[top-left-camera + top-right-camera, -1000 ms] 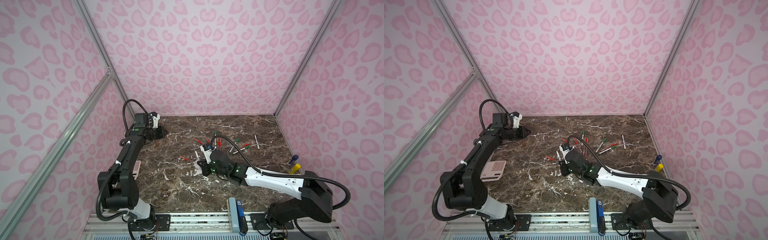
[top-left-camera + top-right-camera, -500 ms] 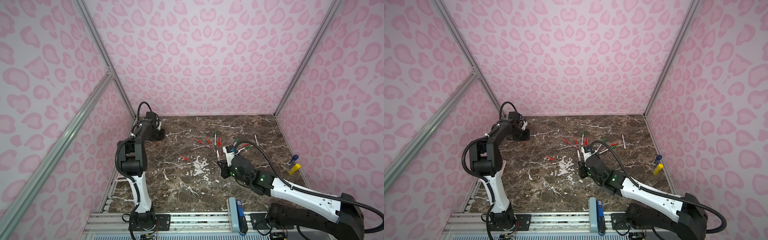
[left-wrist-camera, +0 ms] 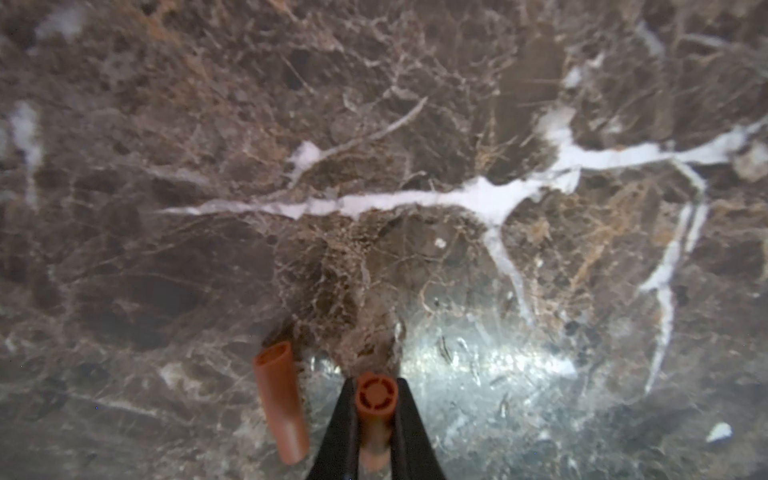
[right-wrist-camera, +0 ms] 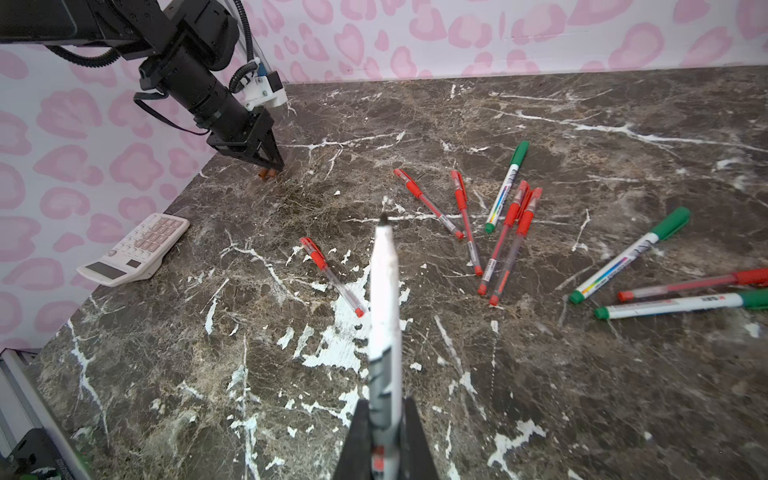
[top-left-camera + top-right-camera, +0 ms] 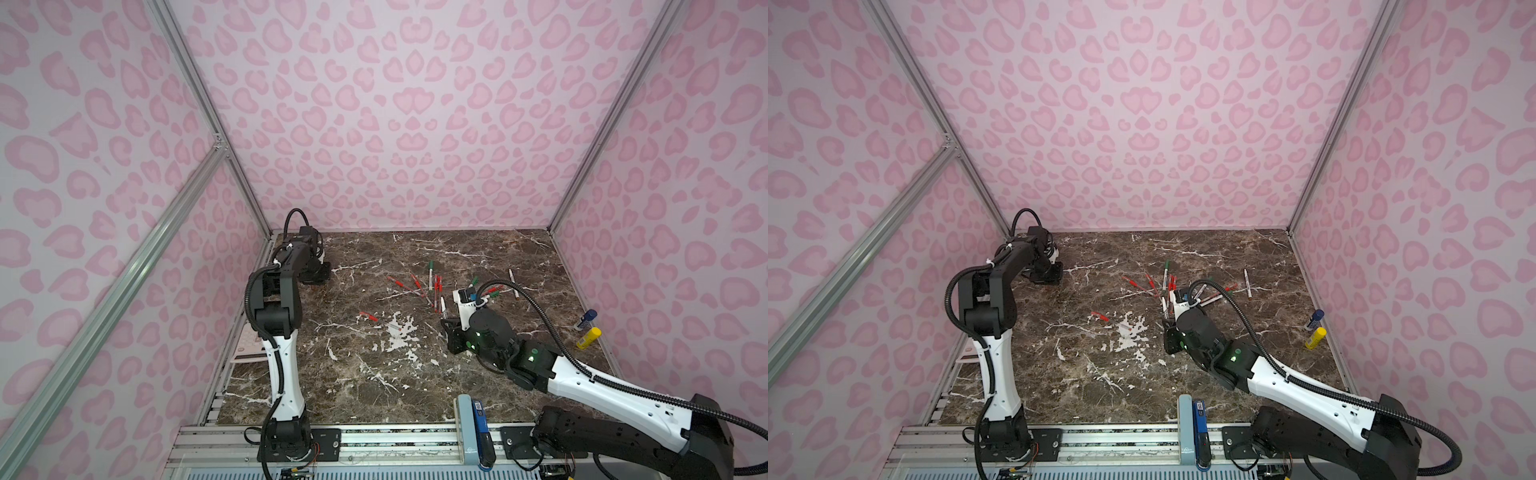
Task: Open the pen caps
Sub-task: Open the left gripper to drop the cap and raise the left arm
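Marble table [image 4: 582, 395], scattered pens [image 4: 430, 205], calculator [image 4: 137, 245], brown cap [image 3: 280, 399]

- Both top views are lit brightly and evenly from above, and the pink walls [image 5: 407, 124] are shown without hard shadows.
- Only soft, short shadows are cast beneath the arms onto the marble tabletop [image 5: 374, 374].
- In the left wrist view, a white patch of glare is seen on the marble beside the held brown cap [image 3: 376, 399]. The whole picture is softened by blur, most strongly towards the edges.
- In the right wrist view, the white pen [image 4: 384, 291] is blurred close to the lens, while the tabletop beyond is rendered sharp.
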You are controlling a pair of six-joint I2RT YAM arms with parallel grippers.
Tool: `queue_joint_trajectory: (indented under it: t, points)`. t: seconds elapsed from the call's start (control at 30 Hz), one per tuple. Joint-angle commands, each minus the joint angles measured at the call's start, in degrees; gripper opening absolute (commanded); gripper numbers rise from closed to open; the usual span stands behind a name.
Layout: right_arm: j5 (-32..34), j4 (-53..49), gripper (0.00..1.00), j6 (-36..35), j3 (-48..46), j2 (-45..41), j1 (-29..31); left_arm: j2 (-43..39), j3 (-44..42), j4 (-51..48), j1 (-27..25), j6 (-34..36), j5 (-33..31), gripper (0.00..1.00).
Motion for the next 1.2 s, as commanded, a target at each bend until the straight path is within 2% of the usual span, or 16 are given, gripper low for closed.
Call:
queue_joint_trajectory:
  t: [0.0,0.37,0.6,0.8,0.97,1.17]
  points:
    - [-0.5,-0.8,0.00,-0.4,1.2,0.5,-0.1,0.8,0.6,-1.9,0.0,0.6,-1.5,0.14]
    - [0.2,0.0,0.00,-0.7,-0.3,-1.6,-0.6,-2.3,0.0,-2.0,-0.7,-0.4,-1.0,0.35]
    - [-0.6,-3.0,0.00,-1.5,0.6,-2.6,-3.3,-12.4,-4.6,-0.9,-2.3,-1.6,1.4,0.48]
    - [-2.6,-8.1,0.00,-4.5,3.5,-1.8,-9.2,-27.2,-16.4,3.8,-3.8,-2.1,5.0,0.67]
    - [-6.9,-13.6,0.00,-6.6,7.4,-0.2,-18.5,-42.0,-29.7,10.4,-3.9,-1.7,11.2,0.82]
    - [-11.5,-16.9,0.00,-11.4,11.2,2.7,-29.6,-56.8,-43.9,17.9,-3.9,-1.8,14.6,1.00]
